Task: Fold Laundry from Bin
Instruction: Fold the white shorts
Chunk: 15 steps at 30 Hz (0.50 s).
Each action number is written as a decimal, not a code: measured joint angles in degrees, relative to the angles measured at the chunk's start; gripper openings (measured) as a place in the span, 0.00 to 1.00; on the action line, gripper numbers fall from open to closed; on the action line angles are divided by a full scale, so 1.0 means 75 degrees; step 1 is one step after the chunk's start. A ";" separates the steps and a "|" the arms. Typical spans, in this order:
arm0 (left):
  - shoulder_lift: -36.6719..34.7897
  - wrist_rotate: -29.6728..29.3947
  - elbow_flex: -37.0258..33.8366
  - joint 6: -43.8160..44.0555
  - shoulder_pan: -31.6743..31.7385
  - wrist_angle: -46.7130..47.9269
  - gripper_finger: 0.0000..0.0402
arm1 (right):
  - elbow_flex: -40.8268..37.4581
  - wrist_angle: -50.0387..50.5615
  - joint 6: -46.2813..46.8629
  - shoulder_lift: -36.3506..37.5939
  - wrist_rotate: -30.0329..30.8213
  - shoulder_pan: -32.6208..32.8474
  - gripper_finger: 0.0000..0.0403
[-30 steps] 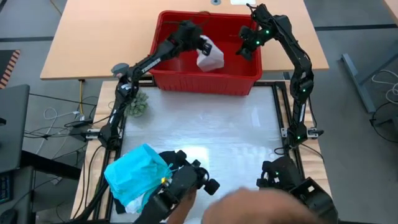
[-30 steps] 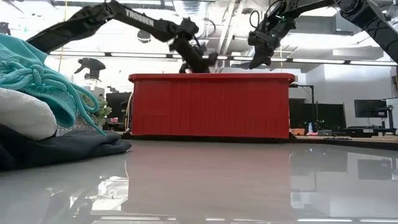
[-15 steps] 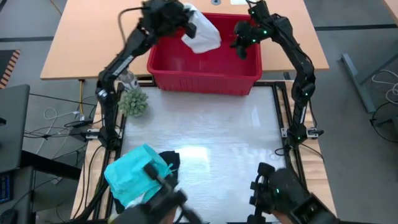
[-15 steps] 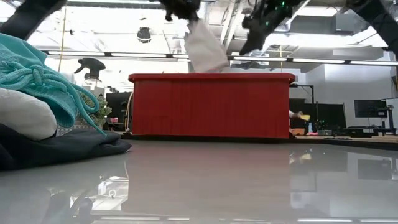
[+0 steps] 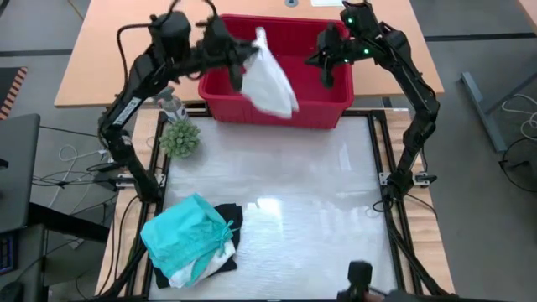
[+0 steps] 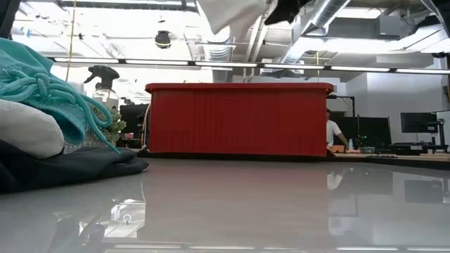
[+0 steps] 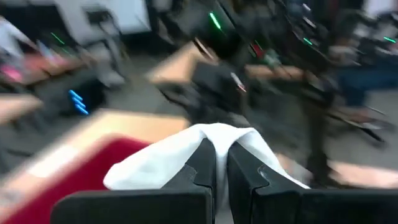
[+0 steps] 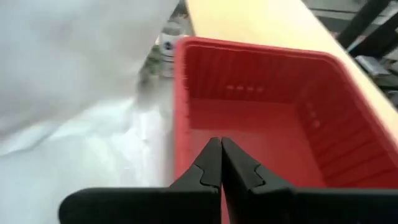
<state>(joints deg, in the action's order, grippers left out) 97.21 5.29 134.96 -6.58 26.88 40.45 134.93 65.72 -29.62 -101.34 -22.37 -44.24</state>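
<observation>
Beside bin (image 5: pixel 323 109), plant (image 5: pixel 179 138), spray bottle (image 5: pixel 172 106).

bin (image 5: pixel 277 107) at table's far edge, plant (image 5: pixel 180 139) left of it, laundry pile (image 5: pixel 191 241) near-left

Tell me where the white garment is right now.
In the high view the white garment hangs from the shut left gripper, in the air above the front left part of the red bin, clear of the table.
</observation>
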 joint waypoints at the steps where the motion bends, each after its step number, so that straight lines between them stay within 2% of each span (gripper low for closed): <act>1: -0.0003 0.0018 0.0000 0.0155 -0.0203 0.0268 0.00 | 0.0000 0.0109 0.0083 0.0053 0.0000 0.0107 0.07; 6: 0.0107 -0.0059 -0.0217 0.0726 -0.1412 0.0958 0.00 | 0.0000 0.1188 0.0093 0.0246 -0.0001 0.0668 0.08; 9: 0.0221 -0.0641 -0.0683 0.0727 -0.2095 0.0881 0.00 | 0.0000 0.2076 -0.0241 0.0328 0.0015 0.0901 0.09; 12: 0.0325 -0.1278 -0.1302 0.0927 -0.2607 0.0665 0.00 | 0.0000 0.2863 -0.0349 0.0465 0.0086 0.1014 0.08; 15: 0.0285 -0.1163 -0.2310 0.1369 -0.2993 -0.0239 0.00 | -0.0006 0.3143 -0.0054 0.0702 0.0082 0.1007 0.07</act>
<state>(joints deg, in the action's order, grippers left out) 99.34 -3.43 117.63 3.68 4.42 38.65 134.89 89.30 -30.02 -96.07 -21.76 -36.69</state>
